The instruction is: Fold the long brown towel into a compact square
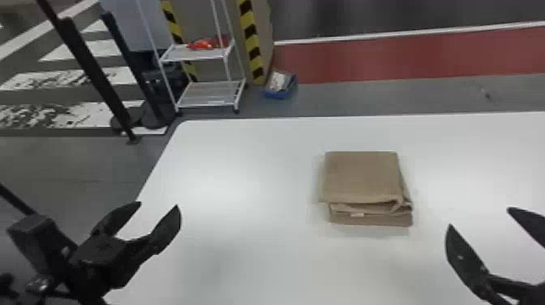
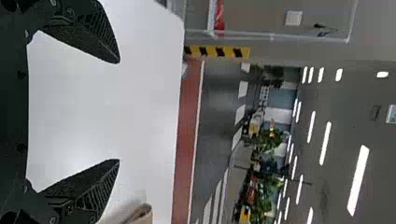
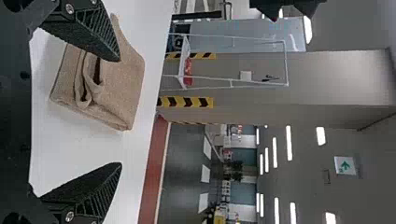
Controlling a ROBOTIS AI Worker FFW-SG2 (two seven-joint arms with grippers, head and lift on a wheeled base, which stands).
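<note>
In the head view my left gripper stands open over the table's left side, well left of the towel. My right gripper is open at the right edge, to the right of the towel. The brown towel lies folded into a thick, roughly square stack, with layers poking out along its near edge. In the left wrist view the left gripper holds nothing, and a corner of the towel shows. From the right wrist, the right gripper has its fingers apart, one of them partly covering the towel.
The white table carries the towel. Beyond its far edge stand a white wire shelf and a small blue bin on the floor. Dark posts rise behind the table's left corner.
</note>
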